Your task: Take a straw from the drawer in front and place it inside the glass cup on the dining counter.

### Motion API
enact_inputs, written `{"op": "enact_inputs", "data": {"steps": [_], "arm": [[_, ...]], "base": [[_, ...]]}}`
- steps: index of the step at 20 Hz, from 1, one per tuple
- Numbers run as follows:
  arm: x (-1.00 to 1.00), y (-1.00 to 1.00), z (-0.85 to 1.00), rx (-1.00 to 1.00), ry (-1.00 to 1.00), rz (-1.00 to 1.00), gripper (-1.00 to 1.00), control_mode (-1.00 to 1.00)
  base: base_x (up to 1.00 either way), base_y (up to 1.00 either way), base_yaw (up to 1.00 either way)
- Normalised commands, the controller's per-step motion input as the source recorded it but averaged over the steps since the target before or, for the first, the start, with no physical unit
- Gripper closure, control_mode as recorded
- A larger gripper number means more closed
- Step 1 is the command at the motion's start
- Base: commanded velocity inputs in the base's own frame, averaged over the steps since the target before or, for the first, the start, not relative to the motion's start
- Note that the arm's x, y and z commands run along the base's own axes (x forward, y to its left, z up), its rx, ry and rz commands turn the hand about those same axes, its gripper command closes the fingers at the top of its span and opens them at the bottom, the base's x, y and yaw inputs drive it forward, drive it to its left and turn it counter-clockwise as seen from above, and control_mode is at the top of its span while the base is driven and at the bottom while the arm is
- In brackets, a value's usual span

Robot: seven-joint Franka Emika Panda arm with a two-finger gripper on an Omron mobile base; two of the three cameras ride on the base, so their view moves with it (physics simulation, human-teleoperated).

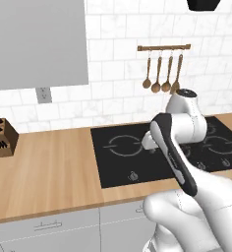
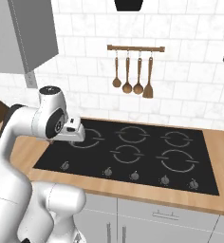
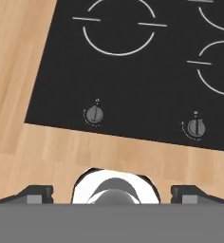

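The straw, the glass cup and the dining counter are out of view. No open drawer with a pale inside shows; the grey drawer fronts (image 1: 46,226) (image 2: 163,214) under the wood counter are shut. My gripper (image 3: 112,193) hangs open above the counter's front edge, looking down at the black cooktop (image 3: 133,71). Its two dark fingertips (image 3: 38,192) stand far apart with nothing between them. In the right base view the hand (image 2: 72,132) hovers over the cooktop's left side.
The wood counter (image 1: 49,167) carries the cooktop (image 2: 133,152) with knobs (image 3: 94,114) along its front. A knife block (image 1: 0,138) stands at the far left. Wooden utensils hang on a rail (image 2: 135,71) on the tiled wall. A grey wall cabinet (image 1: 37,42) hangs upper left.
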Motion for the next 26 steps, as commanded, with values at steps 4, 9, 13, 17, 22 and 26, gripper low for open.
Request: {"op": "enact_inputs", "data": {"steps": [4,9,13,17,22,26], "arm": [[-0.25,0.0,-0.3,0.03,-0.03,-0.06,-1.0,-1.0],[-0.21,0.0,-0.02,0.02,-0.06,-0.1,-1.0,1.0],[0.0,0.0,0.0,0.0,0.0,0.0,-1.0,1.0],[0.0,0.0,0.0,0.0,0.0,0.0,-1.0,1.0],[0.0,0.0,0.0,0.0,0.0,0.0,-1.0,1.0],[0.0,0.0,0.0,0.0,0.0,0.0,-1.0,1.0]], "base": [[0.0,0.0,0.0],[-0.06,0.0,-0.03],[-0.32,0.11,-0.21],[-0.33,0.31,-0.28],[-0.39,0.51,-0.26],[-0.46,0.46,-0.27]]}}
